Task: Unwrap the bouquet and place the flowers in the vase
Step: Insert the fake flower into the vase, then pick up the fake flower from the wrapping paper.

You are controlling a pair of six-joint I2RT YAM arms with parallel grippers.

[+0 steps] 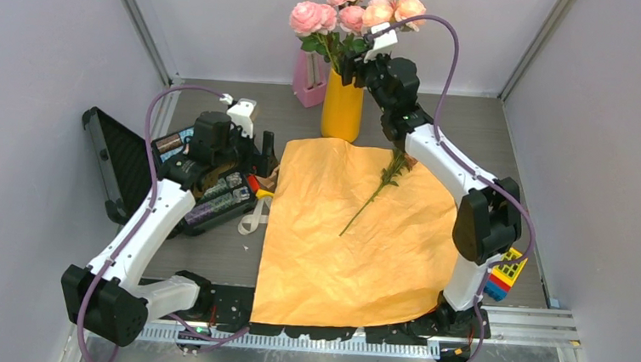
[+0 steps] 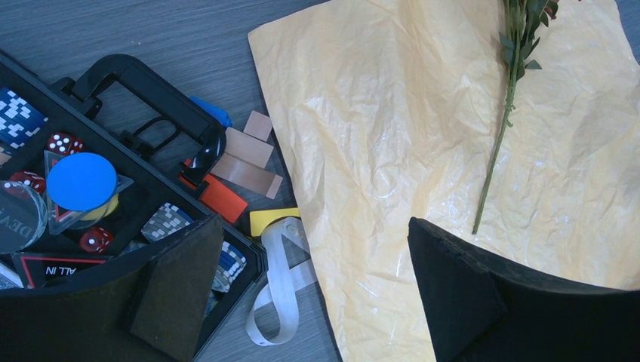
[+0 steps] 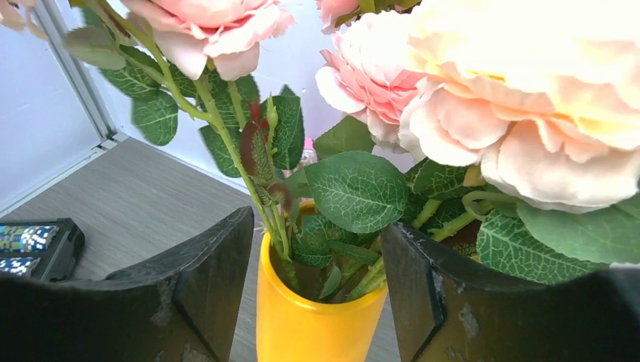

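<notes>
Grey tabletop [image 1: 210,254] — vase [image 1: 342,106] just below parted right pincer [image 3: 317,224].

Pink flowers [image 1: 346,17] stand in the yellow vase [image 1: 342,107] at the back of the surface [image 1: 475,115], the right claw [image 1: 355,64] up among their leaves. The orange paper [image 1: 355,243] lies spread flat, one leafy stem [image 1: 378,192] lying on it.

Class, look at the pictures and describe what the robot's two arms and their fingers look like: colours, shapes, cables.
Both the left arm and right arm have white links between bulky black joints. A purple cable loops along each. The left fingers and right fingers are flat, black, wedge-shaped plates; the right ones look scuffed.
</notes>
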